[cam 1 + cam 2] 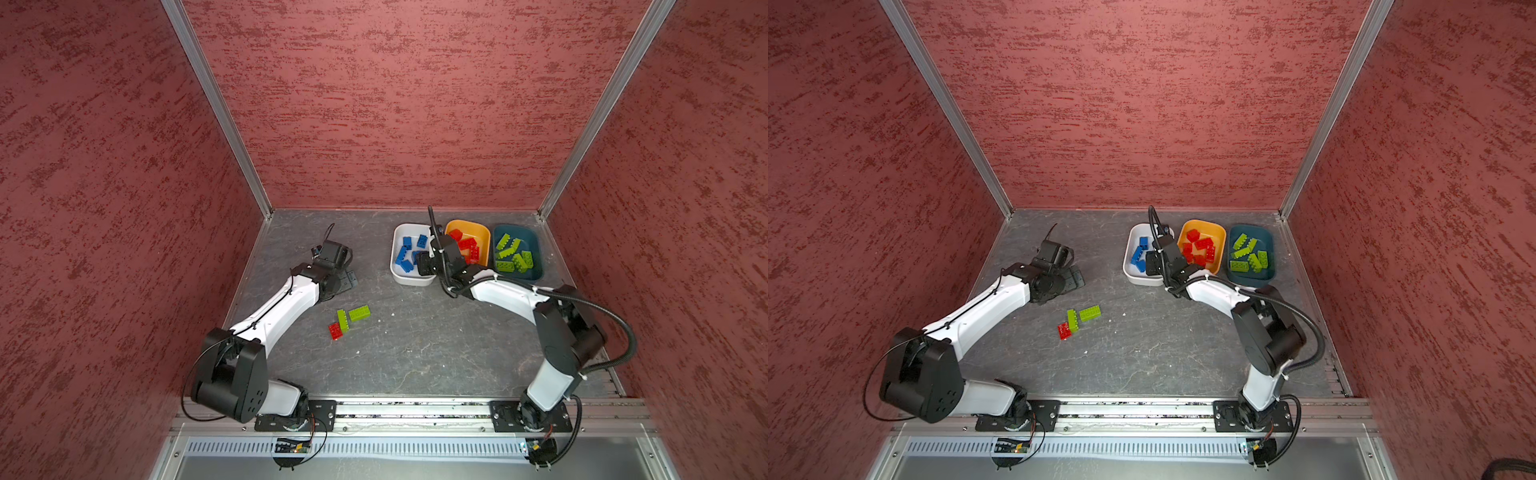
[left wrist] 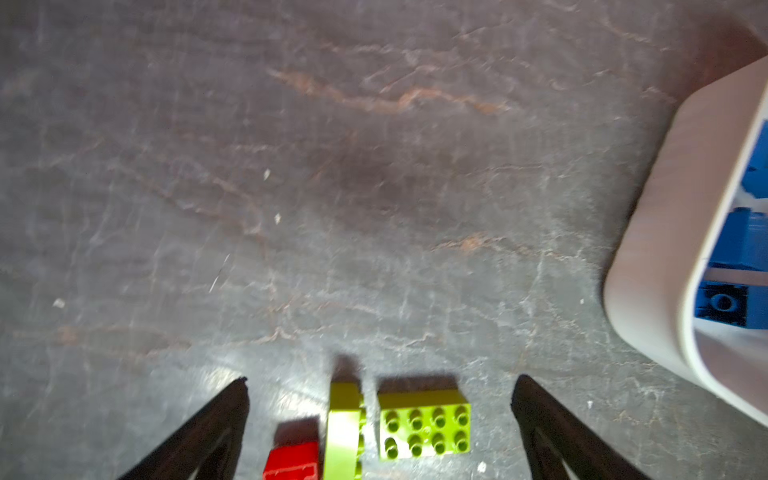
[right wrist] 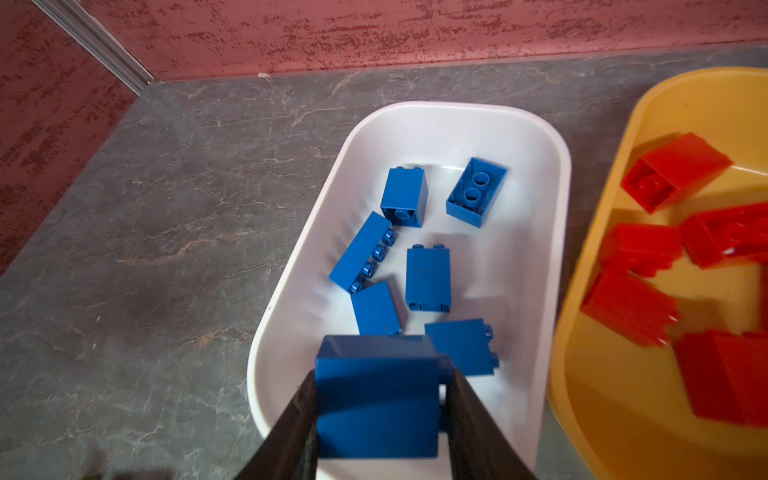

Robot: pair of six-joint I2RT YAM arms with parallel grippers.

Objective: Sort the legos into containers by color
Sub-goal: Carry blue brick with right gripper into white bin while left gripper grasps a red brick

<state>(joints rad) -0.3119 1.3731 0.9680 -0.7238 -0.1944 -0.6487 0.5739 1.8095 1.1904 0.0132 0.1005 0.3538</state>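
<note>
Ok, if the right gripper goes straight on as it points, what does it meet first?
Probably the loose blue bricks in the white tub, just ahead of the held blue brick; depth is unclear, so maybe the tub floor.

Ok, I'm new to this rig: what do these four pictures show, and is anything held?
Two robot arms stand at a grey table, each ending in a two-finger gripper. Two pictures look down from overhead; two come from wrist cameras. The right gripper holds a blue brick over the white tub of blue ones. The left gripper, open and empty, hangs near two green bricks and a red brick lying loose. Reds sit in the yellow-orange tub, greens in the teal tub.
</note>
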